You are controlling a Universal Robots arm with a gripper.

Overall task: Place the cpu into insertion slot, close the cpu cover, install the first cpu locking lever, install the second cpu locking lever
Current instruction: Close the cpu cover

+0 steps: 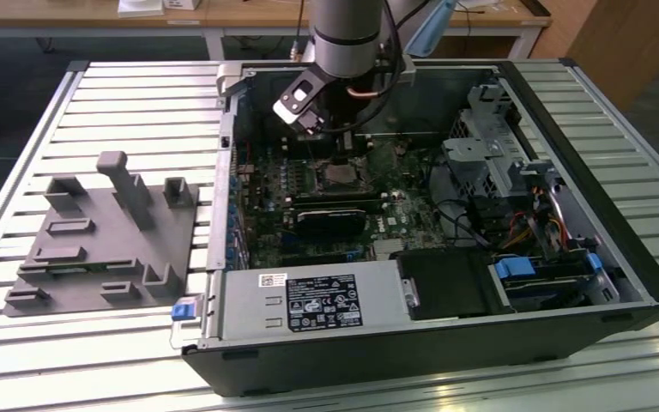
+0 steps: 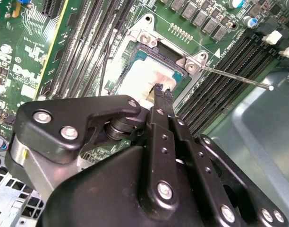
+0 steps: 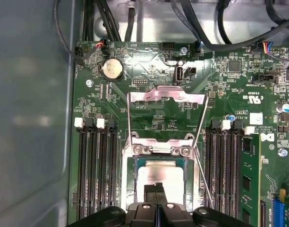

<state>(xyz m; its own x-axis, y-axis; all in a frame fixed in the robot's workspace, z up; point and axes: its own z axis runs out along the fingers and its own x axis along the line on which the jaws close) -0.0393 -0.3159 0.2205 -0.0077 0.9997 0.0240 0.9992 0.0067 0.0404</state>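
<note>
Cpu (image 3: 159,176), a flat square chip with a pale, dull metal top, lies seated in the insertion slot (image 3: 129,182), just above the centre of the exterior view. Black gripper (image 3: 156,195) fingers are pressed together, their tips on or just over the chip. Thin silvery cpu cover (image 3: 165,94), a windowed frame, stands flipped open beyond the socket. Two bare wire locking levers jut free. Placement looks done; closing the cover and latching both levers are not. Green circuit board (image 3: 149,61) surrounds the socket.
</note>
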